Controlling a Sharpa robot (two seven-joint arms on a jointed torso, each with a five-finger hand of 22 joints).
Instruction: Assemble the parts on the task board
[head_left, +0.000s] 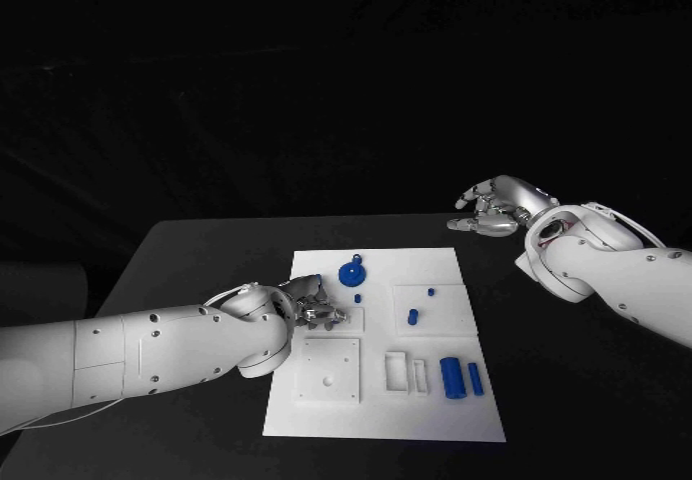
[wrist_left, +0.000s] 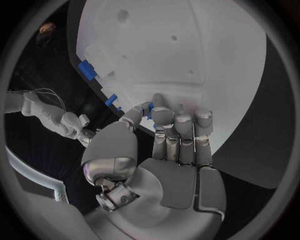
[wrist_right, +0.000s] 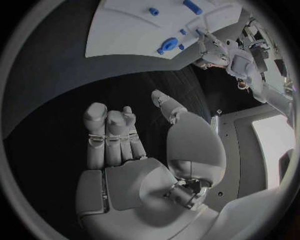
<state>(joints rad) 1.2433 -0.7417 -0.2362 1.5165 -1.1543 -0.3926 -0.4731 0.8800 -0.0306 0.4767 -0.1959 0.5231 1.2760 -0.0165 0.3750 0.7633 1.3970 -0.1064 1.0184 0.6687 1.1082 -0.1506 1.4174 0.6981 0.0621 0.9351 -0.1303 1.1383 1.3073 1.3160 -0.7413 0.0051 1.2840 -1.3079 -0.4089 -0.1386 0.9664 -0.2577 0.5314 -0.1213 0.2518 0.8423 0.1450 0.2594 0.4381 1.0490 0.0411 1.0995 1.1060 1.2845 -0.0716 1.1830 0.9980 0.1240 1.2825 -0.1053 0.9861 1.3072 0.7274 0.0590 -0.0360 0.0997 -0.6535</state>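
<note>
The white task board (head_left: 433, 420) lies mid-table. On it are a blue teardrop-shaped part (head_left: 351, 272), small blue pegs (head_left: 358, 297) (head_left: 430, 292), a short blue piece (head_left: 413, 317) and two blue cylinders (head_left: 451, 375) at its near right. My left hand (head_left: 310, 303) is over the board's left half, fingers curled down beside a square recess (head_left: 351, 320). In the left wrist view a sliver of blue (wrist_left: 150, 109) shows between its thumb and fingers (wrist_left: 181, 127); whether it is held is unclear. My right hand (head_left: 490, 210) hovers off the board at the far right, holding nothing, thumb apart (wrist_right: 165, 107).
A white square plate (head_left: 329, 370) and narrow white slots (head_left: 405, 372) sit on the board's near half. Black table (head_left: 202, 260) surrounds the board. The right wrist view shows the board (wrist_right: 125, 35), the teardrop part (wrist_right: 167, 45) and my left hand (wrist_right: 215, 50) beyond.
</note>
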